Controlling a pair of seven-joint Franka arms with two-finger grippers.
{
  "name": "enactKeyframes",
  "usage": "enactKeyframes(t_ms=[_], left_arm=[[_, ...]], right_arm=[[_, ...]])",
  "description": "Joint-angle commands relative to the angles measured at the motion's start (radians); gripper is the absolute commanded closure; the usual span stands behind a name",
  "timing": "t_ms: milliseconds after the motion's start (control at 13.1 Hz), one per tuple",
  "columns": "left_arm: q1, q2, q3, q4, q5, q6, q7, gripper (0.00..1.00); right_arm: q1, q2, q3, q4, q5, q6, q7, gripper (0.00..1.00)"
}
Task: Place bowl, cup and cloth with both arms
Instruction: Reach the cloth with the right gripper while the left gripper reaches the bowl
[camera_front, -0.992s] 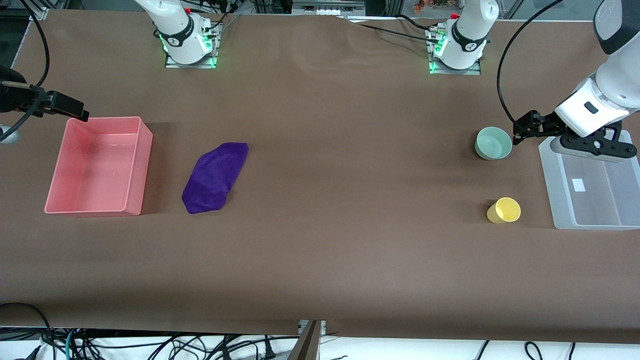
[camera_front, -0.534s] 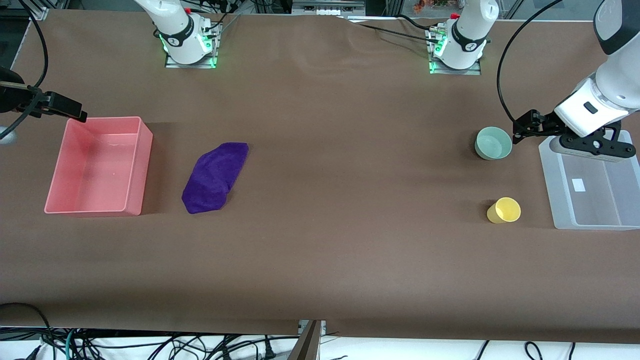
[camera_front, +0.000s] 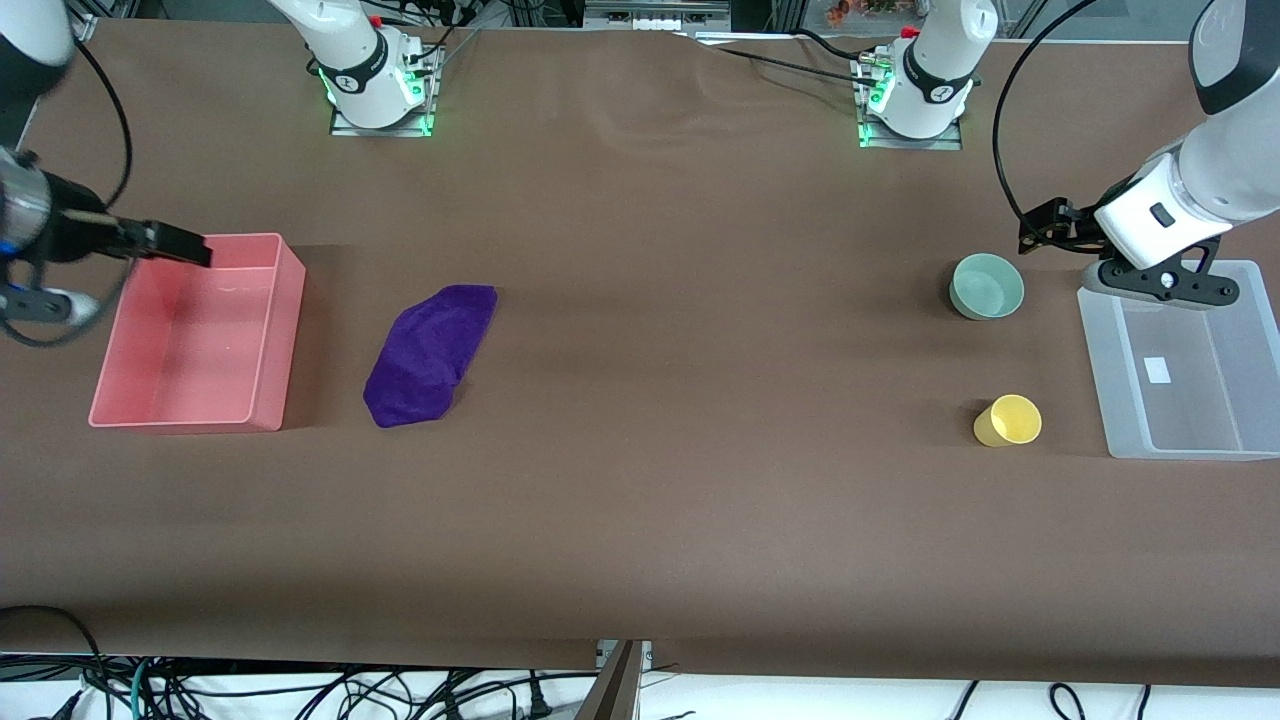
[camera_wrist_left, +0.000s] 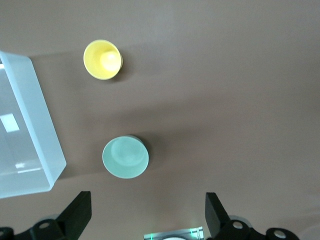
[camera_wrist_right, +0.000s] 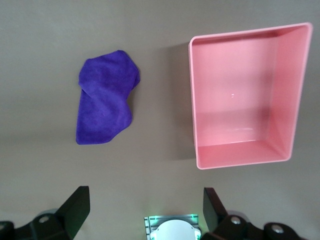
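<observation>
The mint-green bowl (camera_front: 987, 286) stands upright toward the left arm's end of the table; it also shows in the left wrist view (camera_wrist_left: 125, 157). The yellow cup (camera_front: 1008, 420) lies nearer the front camera than the bowl and shows in the left wrist view (camera_wrist_left: 102, 59). The purple cloth (camera_front: 430, 352) lies crumpled beside the pink bin and shows in the right wrist view (camera_wrist_right: 105, 96). My left gripper (camera_front: 1165, 283) (camera_wrist_left: 147, 217) hangs open and empty by the clear bin's corner, beside the bowl. My right gripper (camera_front: 45, 300) (camera_wrist_right: 145, 212) hangs open and empty by the pink bin.
An empty pink bin (camera_front: 270, 330) (camera_wrist_right: 192, 100) sits toward the right arm's end of the table. An empty clear plastic bin (camera_front: 1100, 350) (camera_wrist_left: 45, 130) sits at the left arm's end, beside the bowl and cup. Brown tabletop lies between cloth and bowl.
The right arm has swung in over the pink bin's edge. The left gripper has shifted slightly away from the front camera. Bowl, cup and cloth have not moved.
</observation>
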Motion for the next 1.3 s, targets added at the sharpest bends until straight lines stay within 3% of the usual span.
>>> enactKeyframes(t_ms=[0, 229, 611, 763, 916, 1221], left_arm=[[0.056, 0.014, -0.002, -0.078, 0.023, 0.036, 0.062, 0.0], [0.113, 0.013, -0.002, -0.261, 0.025, 0.287, 0.18, 0.0], [0.203, 0.03, -0.002, -0.557, 0.039, 0.687, 0.618, 0.0], [0.214, 0.083, -0.002, -0.6, 0.082, 0.784, 0.792, 0.0], [0.241, 0.161, -0.003, -0.602, 0.086, 0.85, 0.934, 0.04], [0.26, 0.217, -0.005, -0.715, 0.086, 1.054, 0.978, 0.26]], right_arm=[[0.01, -0.022, 0.037, -0.143, 0.002, 0.128, 0.006, 0.0], [0.011, -0.021, 0.048, -0.306, 0.005, 0.307, 0.045, 0.0], [0.031, 0.019, 0.079, -0.62, 0.005, 0.752, 0.062, 0.0], [0.042, 0.056, 0.08, -0.705, 0.005, 0.913, 0.081, 0.0], [0.065, 0.111, 0.079, -0.734, 0.005, 1.013, 0.099, 0.0], [0.108, 0.212, 0.079, -0.745, 0.005, 1.168, 0.139, 0.0]])
